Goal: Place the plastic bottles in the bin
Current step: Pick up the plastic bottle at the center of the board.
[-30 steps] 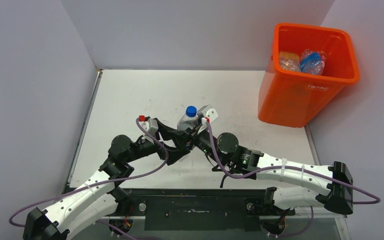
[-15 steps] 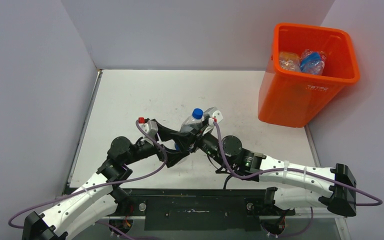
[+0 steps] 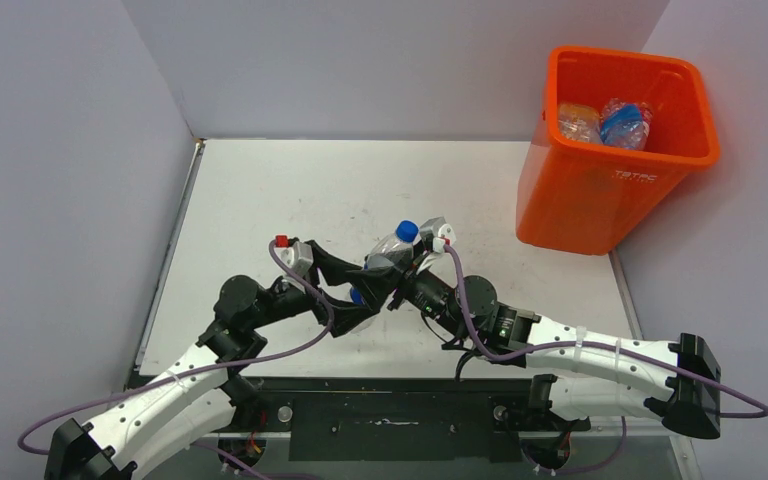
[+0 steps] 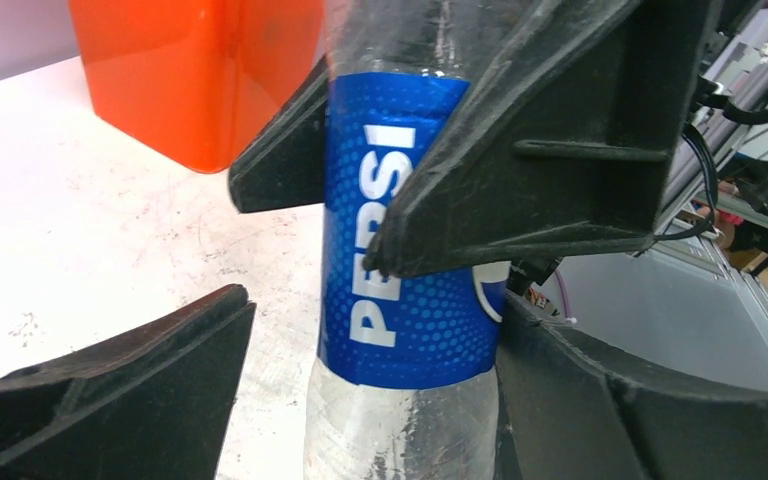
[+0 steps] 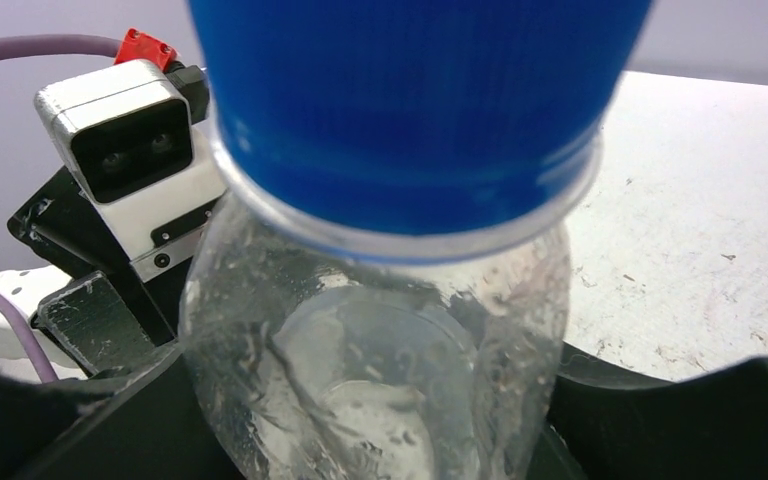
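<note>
Clamping a clear bottle across its blue label, the right gripper holds it tilted above the middle of the bench. White lettering on the label reads "PEPSI", running lengthwise along the bottle. Cap is blue and points toward the far right. Left gripper is released: its fingers stand wide at either side of the bottle's lower body, with a clear gap on one side. The orange bin stands at the far right bench corner; its white lettering is too small to read. Two bottles lie inside, one orange-tinted, one with a blue label.
</note>
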Robot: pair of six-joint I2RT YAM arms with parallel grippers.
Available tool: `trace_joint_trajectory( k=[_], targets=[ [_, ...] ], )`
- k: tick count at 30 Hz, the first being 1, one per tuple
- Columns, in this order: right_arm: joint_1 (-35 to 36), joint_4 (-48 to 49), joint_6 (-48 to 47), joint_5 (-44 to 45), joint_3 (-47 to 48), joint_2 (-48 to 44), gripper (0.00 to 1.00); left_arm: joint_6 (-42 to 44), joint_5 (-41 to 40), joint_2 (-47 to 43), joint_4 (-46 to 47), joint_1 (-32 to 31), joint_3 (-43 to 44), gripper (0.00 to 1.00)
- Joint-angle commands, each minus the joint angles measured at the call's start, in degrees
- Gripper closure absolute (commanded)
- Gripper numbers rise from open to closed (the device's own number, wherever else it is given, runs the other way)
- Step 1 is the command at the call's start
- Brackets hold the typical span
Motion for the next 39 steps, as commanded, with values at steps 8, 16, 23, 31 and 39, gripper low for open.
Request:
trace_joint_trajectory(
  k=[8,16,23,31,39],
  targets=[
    [0.3,1.7,2.0,-0.9,0.8,-4.0,0.29,-1.6,0.0,1.5,8.5,0.7,0.4,0.65],
    [0.3,3.5,1.6,3.8,-3.1,-10.1,0.15,-2.8,-3.0,-0.1,10.9,0.8,-1.1,0.68],
    [-0.4,8.5,1.4,5.3,-3.9,-7.1,0.26,-5.6,-0.6,1.6,14.8,0.8,-1.7,0.69],
    [-2.4,10.6,2.6,2.9,-2.8,-3.0,0.65,-6.3,0.2,2.4,15.2,0.6,-1.7,0.62],
    [-5.1,0.3,0.2,-5.3,0.6,-6.4,0.80,-5.4,2.1,1.9,12.0,0.4,-0.5,0.03]
  ],
)
